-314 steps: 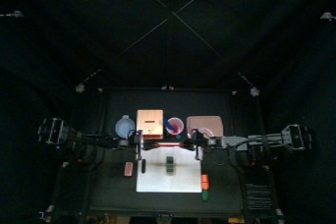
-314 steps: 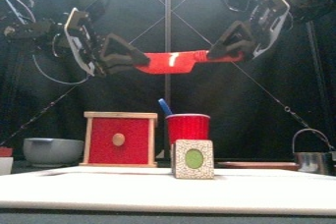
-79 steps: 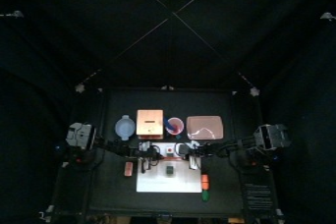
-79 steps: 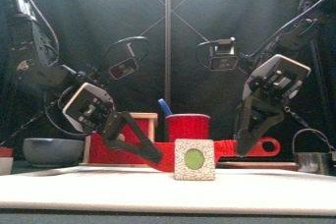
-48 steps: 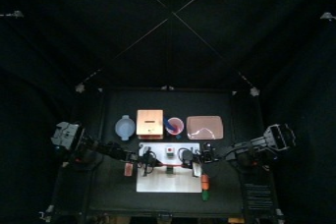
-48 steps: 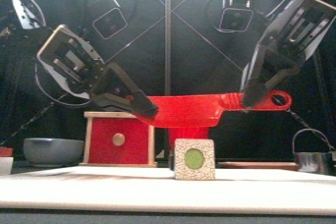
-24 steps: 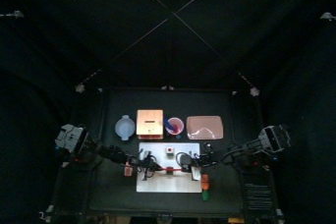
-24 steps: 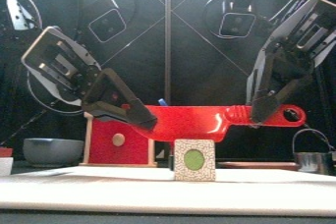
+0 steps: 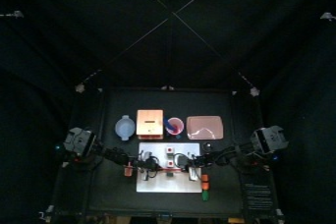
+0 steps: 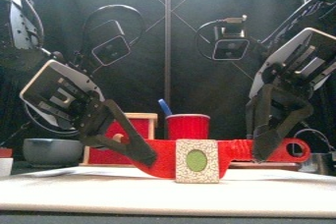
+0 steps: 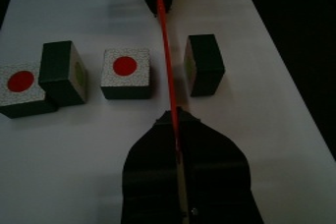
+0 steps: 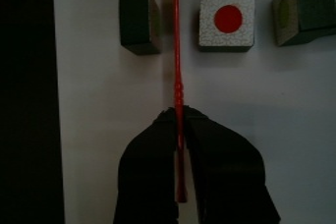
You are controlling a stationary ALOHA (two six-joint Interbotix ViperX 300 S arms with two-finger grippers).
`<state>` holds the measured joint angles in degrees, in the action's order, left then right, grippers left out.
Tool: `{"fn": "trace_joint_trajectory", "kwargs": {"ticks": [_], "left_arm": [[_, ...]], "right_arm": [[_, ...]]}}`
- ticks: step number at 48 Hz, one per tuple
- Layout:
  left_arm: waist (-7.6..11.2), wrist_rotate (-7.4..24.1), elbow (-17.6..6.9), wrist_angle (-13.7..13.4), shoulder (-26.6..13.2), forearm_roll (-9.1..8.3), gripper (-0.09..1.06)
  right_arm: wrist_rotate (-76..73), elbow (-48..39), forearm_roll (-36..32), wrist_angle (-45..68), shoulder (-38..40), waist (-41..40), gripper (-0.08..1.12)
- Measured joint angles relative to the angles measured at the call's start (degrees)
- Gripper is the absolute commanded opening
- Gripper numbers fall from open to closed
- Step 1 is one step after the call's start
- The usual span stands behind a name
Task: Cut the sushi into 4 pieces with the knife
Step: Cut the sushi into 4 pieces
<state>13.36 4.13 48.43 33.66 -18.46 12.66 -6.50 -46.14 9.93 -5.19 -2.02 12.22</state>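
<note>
The left gripper (image 10: 129,147) and the right gripper (image 10: 281,150) are each clamped shut on one end of the red knife (image 10: 239,149). The knife lies level across the lower centre of the front view, low over the white cutting board (image 10: 79,185) and just behind a sushi piece (image 10: 197,160) whose speckled white face bears a green oval. In the left wrist view the blade runs edge-on up the frame's centre from the closed jaws, between a round-marked block (image 11: 125,77) on its left and a dark end block (image 11: 203,64) on its right. Further pieces (image 11: 37,81) sit at the left edge.
</note>
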Motion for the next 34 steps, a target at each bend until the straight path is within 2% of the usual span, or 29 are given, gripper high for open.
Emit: {"fn": "trace_joint_trajectory", "kwargs": {"ticks": [7,12,19,26,29,34], "left_arm": [[-0.44,0.0,-0.3,-0.1,0.4,-0.35,0.13],[-0.70,0.1,-0.4,-0.3,1.6,-1.32,0.21],[-1.85,0.4,-0.2,-2.3,3.5,-2.37,0.39],[-1.67,0.5,0.0,-3.8,6.4,-2.55,0.58],[-1.67,0.7,0.9,-4.9,8.1,-2.55,0.66],[-1.76,0.6,1.2,-5.3,10.9,-2.55,0.75]], "right_arm": [[-0.1,-0.1,-0.2,-1.0,0.5,-0.4,0.02],[0.0,-0.1,-0.3,-1.4,1.4,-0.5,0.02],[0.0,-0.1,-0.4,-2.4,2.9,-0.8,0.02],[0.0,-0.8,-0.6,-2.9,6.1,-0.7,0.02],[0.0,-1.7,-0.5,-4.0,7.5,-0.5,0.02],[0.0,-3.4,-0.4,-5.6,11.0,-0.4,0.02]]}}
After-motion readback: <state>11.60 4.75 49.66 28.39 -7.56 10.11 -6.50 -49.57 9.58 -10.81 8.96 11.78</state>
